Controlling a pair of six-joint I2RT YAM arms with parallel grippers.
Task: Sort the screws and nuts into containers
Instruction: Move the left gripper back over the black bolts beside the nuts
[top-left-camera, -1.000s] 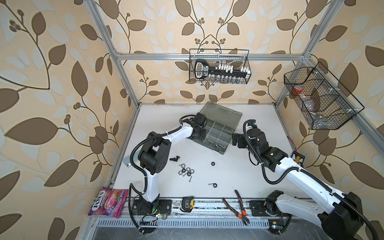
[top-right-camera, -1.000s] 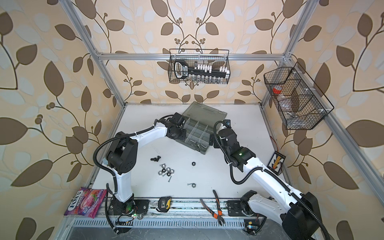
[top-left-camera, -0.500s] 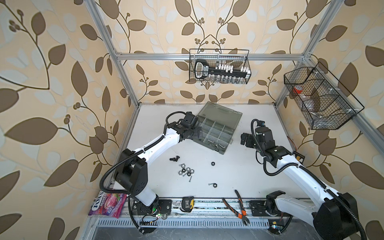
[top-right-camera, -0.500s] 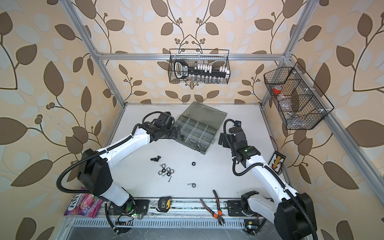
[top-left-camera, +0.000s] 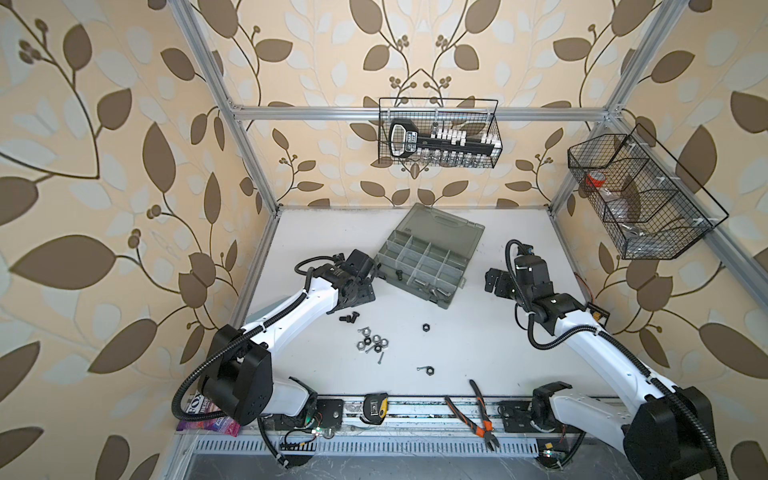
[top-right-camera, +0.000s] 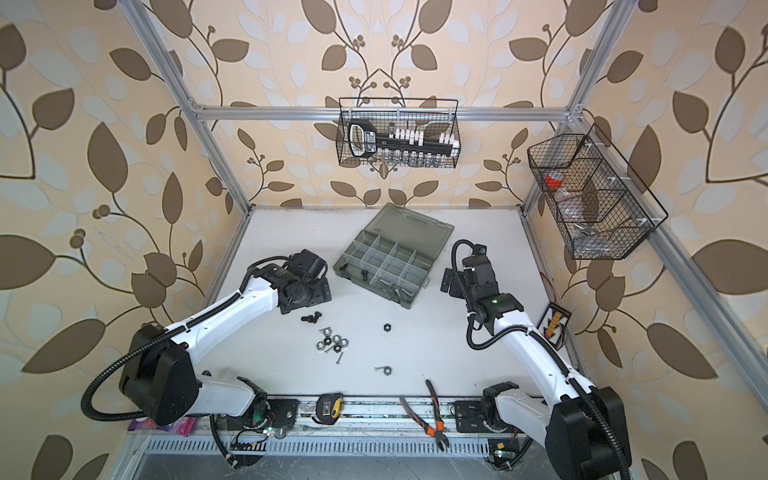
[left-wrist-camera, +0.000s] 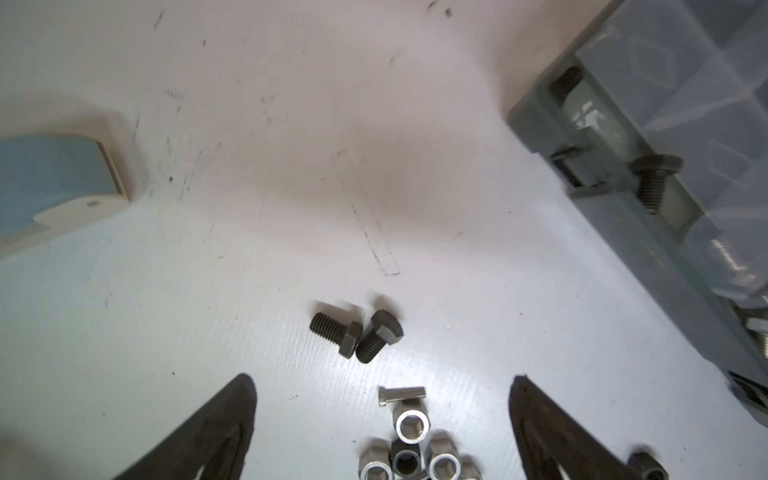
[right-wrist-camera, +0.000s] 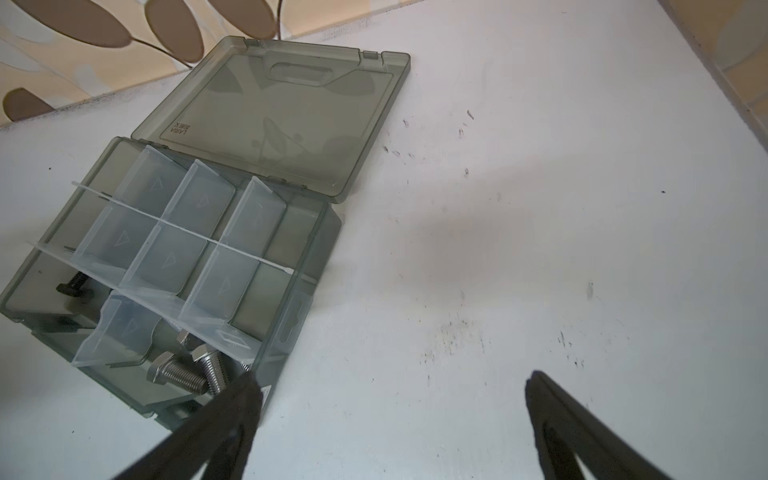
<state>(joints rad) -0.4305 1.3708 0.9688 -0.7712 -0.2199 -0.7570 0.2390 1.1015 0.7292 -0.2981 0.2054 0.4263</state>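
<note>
**Left gripper**: jaws spread wide with nothing between them. It sits left of centre in both top views, just beside the lower left corner of the organiser box.

**Pair of black bolts**: they lie touching each other on the white table, just below the left gripper in a top view. Nothing grips them.

**Cluster of nuts**: mostly silver, at centre frame below the pair of bolts. The wrist camera sees it between the open fingers. A thin screw lies at its lower edge.

**Lone black nut**: right of the cluster and apart from it.

**Organiser box**: upper centre of the frame, lid open. Two black bolts lie in its lower left compartment and silver bolts lie in its lower right one.

**Right gripper**: jaws wide and empty, right of the box.
</note>
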